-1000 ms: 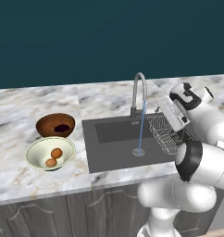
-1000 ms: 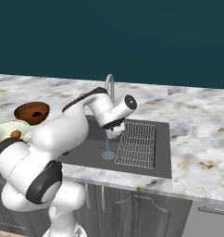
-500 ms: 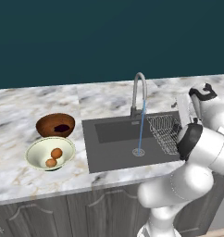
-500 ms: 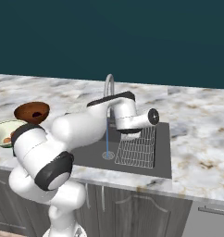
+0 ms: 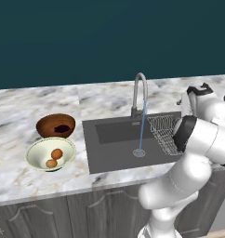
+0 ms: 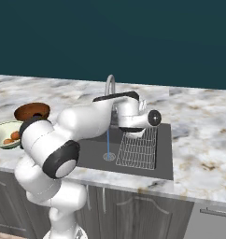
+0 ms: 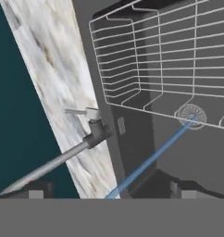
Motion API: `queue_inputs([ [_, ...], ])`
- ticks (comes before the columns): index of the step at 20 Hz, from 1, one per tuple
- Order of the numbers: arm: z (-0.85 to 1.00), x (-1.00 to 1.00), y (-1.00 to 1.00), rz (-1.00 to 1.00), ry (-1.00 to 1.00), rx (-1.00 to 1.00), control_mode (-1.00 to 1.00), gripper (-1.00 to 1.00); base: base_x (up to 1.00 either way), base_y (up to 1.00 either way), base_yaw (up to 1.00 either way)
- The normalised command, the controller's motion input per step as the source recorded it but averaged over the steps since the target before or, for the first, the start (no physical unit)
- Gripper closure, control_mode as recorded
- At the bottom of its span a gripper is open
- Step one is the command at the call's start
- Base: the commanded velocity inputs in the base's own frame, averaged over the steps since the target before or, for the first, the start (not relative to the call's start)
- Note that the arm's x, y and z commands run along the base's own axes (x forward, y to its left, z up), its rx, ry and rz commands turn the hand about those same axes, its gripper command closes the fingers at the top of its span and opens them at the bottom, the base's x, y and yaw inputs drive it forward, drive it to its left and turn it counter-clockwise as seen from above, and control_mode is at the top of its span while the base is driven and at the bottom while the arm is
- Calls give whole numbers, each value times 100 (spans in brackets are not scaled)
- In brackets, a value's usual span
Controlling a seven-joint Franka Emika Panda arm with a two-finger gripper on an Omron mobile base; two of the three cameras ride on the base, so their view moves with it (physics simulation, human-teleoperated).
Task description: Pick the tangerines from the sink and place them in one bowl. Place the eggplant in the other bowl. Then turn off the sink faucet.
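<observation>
Water running, fruit and eggplant bowled, my gripper spread wide and empty by the tap.

From the left base view I see the pale bowl (image 5: 50, 154) at 9 o'clock near the counter's front edge, holding both tangerines (image 5: 54, 158); the reddish-brown bowl (image 5: 56, 125) touches it behind, with the eggplant (image 5: 63, 128) inside. Open marble counter (image 5: 21, 107) lies beyond them. At centre the sink (image 5: 114, 151) takes a blue water stream (image 5: 141, 132) from the faucet (image 5: 139, 95) down to the drain. The wire rack (image 5: 163, 132) fills its 3 o'clock side, and my arm crowds over it. In the hand view the gripper (image 7: 111, 189) hangs over the sink's back rim, the faucet's lever at 9 o'clock.
</observation>
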Motion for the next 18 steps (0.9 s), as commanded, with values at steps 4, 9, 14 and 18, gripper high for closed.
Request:
queue_inputs([
  [4,-7,38,0,-18,19,0,-100,-100,0,0,0],
  [9,-1,40,-11,-7,15,6,-100,-100,0,0,0],
  [14,-2,44,-26,-1,12,13,-100,-100,0,0,0],
  [18,-34,32,-34,0,7,17,-100,-100,0,0,0],
])
